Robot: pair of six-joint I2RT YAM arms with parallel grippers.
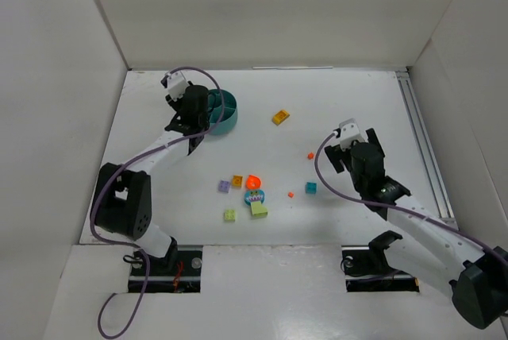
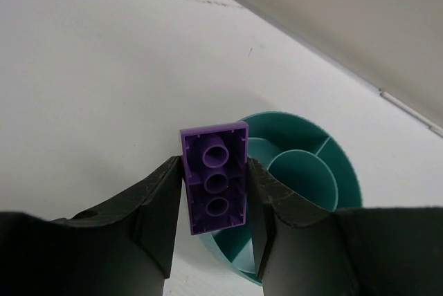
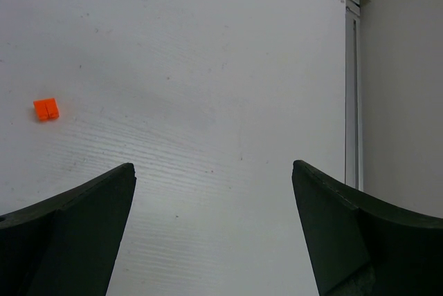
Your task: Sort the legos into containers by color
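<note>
White table (image 1: 357,102) holds scattered legos (image 1: 280,117); only wrist views reveal left tool (image 2: 214,168) clamping purple brick (image 2: 216,196), right tool (image 3: 213,175) gaping.

Nothing legible in any of my three views.

I can't read a single word, number, brand mark or sign. The small round blue plastic piece (image 1: 254,195) lying among the loose bricks carries a multicoloured print, but from the top camera it's too small for me to tell whether it is lettering. The purple plastic brick (image 2: 214,187) close to my left wrist camera shows its tubed underside, with no moulded mark I can make out.
</note>
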